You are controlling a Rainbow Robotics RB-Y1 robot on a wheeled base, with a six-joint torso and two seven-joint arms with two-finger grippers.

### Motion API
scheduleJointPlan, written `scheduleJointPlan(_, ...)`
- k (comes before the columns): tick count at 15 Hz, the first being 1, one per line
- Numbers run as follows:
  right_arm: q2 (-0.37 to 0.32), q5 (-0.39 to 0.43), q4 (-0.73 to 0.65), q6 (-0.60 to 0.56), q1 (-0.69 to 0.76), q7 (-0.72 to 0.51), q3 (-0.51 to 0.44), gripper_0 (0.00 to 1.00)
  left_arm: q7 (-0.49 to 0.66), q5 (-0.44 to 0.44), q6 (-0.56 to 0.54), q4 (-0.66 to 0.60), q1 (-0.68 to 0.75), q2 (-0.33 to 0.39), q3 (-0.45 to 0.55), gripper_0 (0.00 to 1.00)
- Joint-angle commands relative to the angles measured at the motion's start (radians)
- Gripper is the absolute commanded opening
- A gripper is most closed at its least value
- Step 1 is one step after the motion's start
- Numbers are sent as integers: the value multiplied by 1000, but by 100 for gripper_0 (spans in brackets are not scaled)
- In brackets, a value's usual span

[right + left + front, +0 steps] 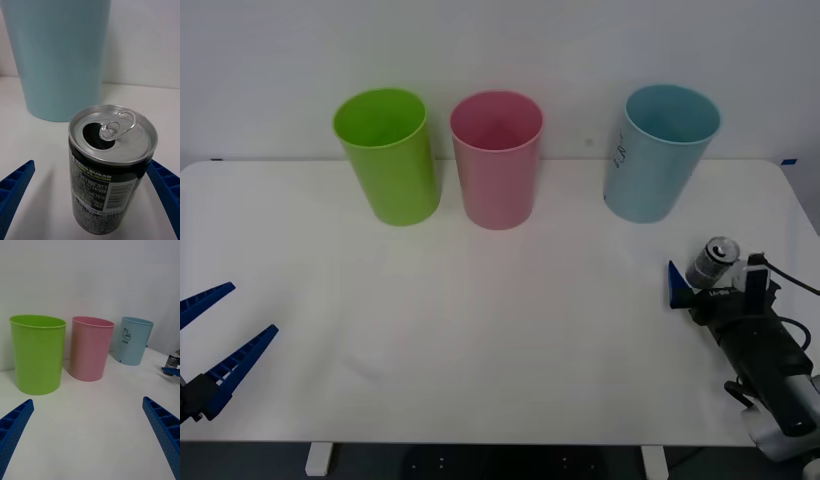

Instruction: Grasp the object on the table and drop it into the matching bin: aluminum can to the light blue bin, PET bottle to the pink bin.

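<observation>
I see the aluminum can (711, 262) standing upright on the white desk (480, 330), near the right edge, on the near side of the light blue bin (658, 152) and apart from it. In the right wrist view the can's (108, 165) silver top shows an open mouth and a raised pull tab; the side is dark with printed text and a barcode.

Right claw (708, 282): down at desk level around the can. Its blue ribbed fingers (17, 187) are spread, one on each side of the can. One finger has a clear gap to the can wall; the other sits right at the wall, and I cannot tell whether it touches. So released, not clamped, can still resting on the desk.

Left claw (220, 335): at the near left of the desk, well apart from the can, fingers (161, 429) spread wide, holding nothing.

Bins along the far side of the desk, left to right: lime green bin (387, 155), pink bin (497, 158) just beside it, then a wider gap to the light blue bin. From the left wrist view the light blue bin (132, 340) carries a dark mark reading "CAN". All three stand upright.
</observation>
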Motion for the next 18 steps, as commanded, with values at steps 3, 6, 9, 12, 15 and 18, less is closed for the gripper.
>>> scheduleJointPlan(3, 0, 0, 0, 0, -2, 2, 3, 2, 0, 0, 0, 0, 0, 0, 0, 100)
scheduleJointPlan(6, 0, 0, 0, -3, -2, 4, 4, 0, 0, 0, 0, 0, 0, 0, 0, 100)
scheduleJointPlan(9, 0, 0, 0, -3, -2, 2, 3, 0, 0, 0, 0, 0, 0, 0, 0, 100)
scheduleJointPlan(12, 0, 0, 0, -11, -2, -2, 3, 0, 0, 0, 0, 0, 0, 0, 0, 100)
scheduleJointPlan(15, 0, 2, 0, -24, -2, -8, 1, 0, 0, 0, 0, 0, 0, 0, 0, 100)
scheduleJointPlan(18, -2, 9, -11, -43, 4, -25, -1, 0, 0, 0, 0, 0, 0, 0, 0, 100)
